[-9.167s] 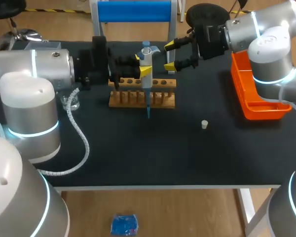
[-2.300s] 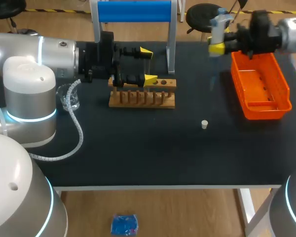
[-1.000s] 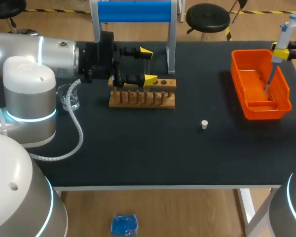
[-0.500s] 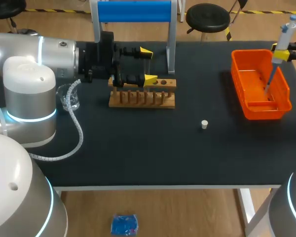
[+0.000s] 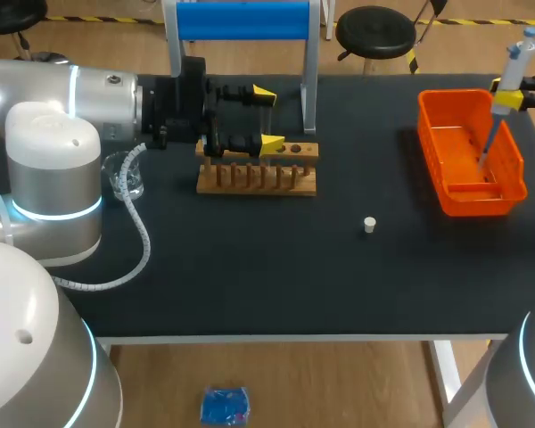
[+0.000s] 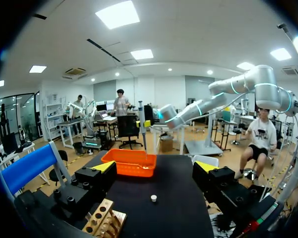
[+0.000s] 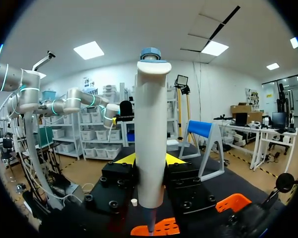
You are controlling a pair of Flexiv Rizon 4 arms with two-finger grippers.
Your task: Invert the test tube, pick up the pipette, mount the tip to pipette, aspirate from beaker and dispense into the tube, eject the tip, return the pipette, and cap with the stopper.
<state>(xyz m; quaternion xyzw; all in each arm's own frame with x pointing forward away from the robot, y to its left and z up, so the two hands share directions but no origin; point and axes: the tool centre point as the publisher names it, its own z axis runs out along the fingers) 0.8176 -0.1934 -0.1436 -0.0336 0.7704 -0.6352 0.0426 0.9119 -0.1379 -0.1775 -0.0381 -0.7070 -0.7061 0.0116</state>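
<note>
Black table [image 5: 276, 267]: orange tray [image 5: 426, 143] at three o'clock, the pipette [image 5: 512, 69] dipping its tip inside. It stands upright, white, blue-capped, clamped in the right gripper [image 7: 149, 159]. Left gripper [image 5: 267, 116] wide open, empty, above the wooden rack [image 5: 257, 178].

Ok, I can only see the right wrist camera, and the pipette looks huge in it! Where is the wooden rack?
Observer: The wooden rack stands toward the far side of the table, left of the middle in the head view.
Operator: Is my other gripper holding something?
Observer: No, the left gripper is open and empty, hovering well above the rack.
Operator: And where's the beaker?
Observer: The beaker sits to the left of the rack, near the table's left edge.
</note>
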